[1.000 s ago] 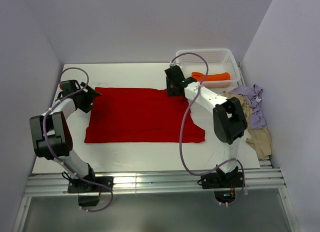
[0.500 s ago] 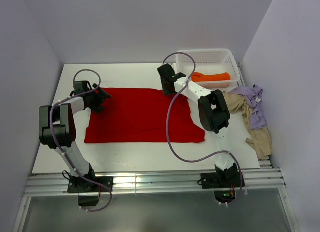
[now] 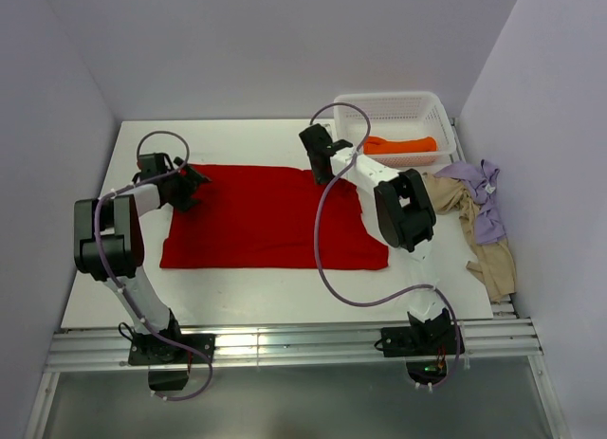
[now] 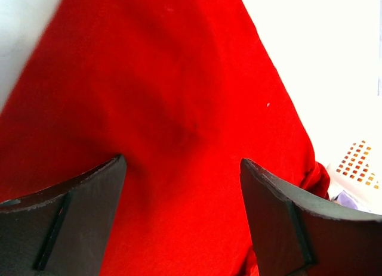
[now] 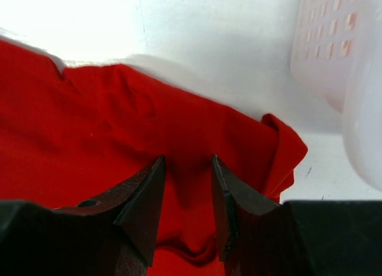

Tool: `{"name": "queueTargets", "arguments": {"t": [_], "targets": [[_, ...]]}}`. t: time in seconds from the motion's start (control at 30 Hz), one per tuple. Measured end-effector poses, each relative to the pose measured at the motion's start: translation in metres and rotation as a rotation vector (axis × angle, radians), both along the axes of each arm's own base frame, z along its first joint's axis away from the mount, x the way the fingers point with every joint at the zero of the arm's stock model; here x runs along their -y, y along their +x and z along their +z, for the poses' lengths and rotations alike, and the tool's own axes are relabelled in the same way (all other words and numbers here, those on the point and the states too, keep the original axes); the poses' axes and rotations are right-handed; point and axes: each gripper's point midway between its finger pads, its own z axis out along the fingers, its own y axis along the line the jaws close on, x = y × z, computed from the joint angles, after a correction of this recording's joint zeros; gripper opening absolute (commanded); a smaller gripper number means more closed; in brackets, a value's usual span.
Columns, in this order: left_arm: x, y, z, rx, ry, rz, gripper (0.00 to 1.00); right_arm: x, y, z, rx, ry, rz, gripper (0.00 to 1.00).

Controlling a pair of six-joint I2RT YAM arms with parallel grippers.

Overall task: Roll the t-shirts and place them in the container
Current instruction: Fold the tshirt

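Note:
The red t-shirt (image 3: 270,216) lies spread flat in the middle of the table. My left gripper (image 3: 190,185) is at its far left corner; in the left wrist view (image 4: 182,160) the jaws stand wide open just over the red cloth (image 4: 167,79). My right gripper (image 3: 318,164) is at the shirt's far right edge; in the right wrist view (image 5: 188,158) the jaws are open by a narrow gap, tips down on the red cloth (image 5: 89,127), which wrinkles between them. The orange t-shirt (image 3: 403,145) lies in the basket. The lilac t-shirt (image 3: 484,202) and beige t-shirt (image 3: 484,254) lie heaped at the right.
The white mesh basket (image 3: 389,100) stands at the far right, close beside my right gripper, and shows in the right wrist view (image 5: 334,49). Walls close in the table on the left, back and right. White tabletop (image 3: 247,140) shows behind the shirt.
Over the last second my left gripper moved right onto the shirt's far left corner and my right gripper came down at the far edge. Little has moved in the last half second.

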Motion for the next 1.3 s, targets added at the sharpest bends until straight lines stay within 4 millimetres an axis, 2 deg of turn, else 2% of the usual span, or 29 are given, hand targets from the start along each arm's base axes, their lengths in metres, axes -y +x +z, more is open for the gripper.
{"name": "queueTargets", "arguments": {"t": [0.17, 0.2, 0.23, 0.27, 0.33, 0.57, 0.87, 1.07, 1.3], "targets": [[-0.009, -0.002, 0.0, 0.001, -0.004, 0.02, 0.84, 0.005, -0.01, -0.015, -0.04, -0.019, 0.001, 0.36], [-0.009, -0.002, 0.0, 0.001, -0.004, 0.021, 0.84, 0.005, -0.01, -0.017, -0.042, -0.022, 0.001, 0.31], [-0.01, -0.002, 0.0, 0.001, -0.003, 0.02, 0.84, 0.005, -0.01, -0.018, -0.045, -0.025, -0.001, 0.15], [-0.01, -0.002, 0.0, 0.003, 0.0, 0.02, 0.84, 0.006, -0.009, -0.019, -0.048, -0.03, 0.002, 0.08], [-0.012, -0.005, 0.0, 0.002, 0.013, 0.026, 0.85, 0.005, -0.006, -0.021, -0.046, -0.033, -0.005, 0.0], [-0.02, -0.014, 0.0, -0.006, 0.06, 0.05, 0.84, 0.004, 0.005, -0.013, -0.006, -0.042, -0.016, 0.0], [-0.019, -0.016, -0.001, -0.01, 0.106, 0.051, 0.84, -0.01, 0.031, 0.031, 0.084, 0.0, 0.014, 0.01], [-0.017, -0.018, -0.002, -0.018, 0.141, 0.05, 0.84, -0.019, 0.022, 0.024, 0.001, 0.089, 0.071, 0.03], [-0.016, -0.024, -0.002, -0.04, 0.162, 0.054, 0.84, -0.015, 0.01, 0.017, -0.102, 0.195, 0.102, 0.07]]}}
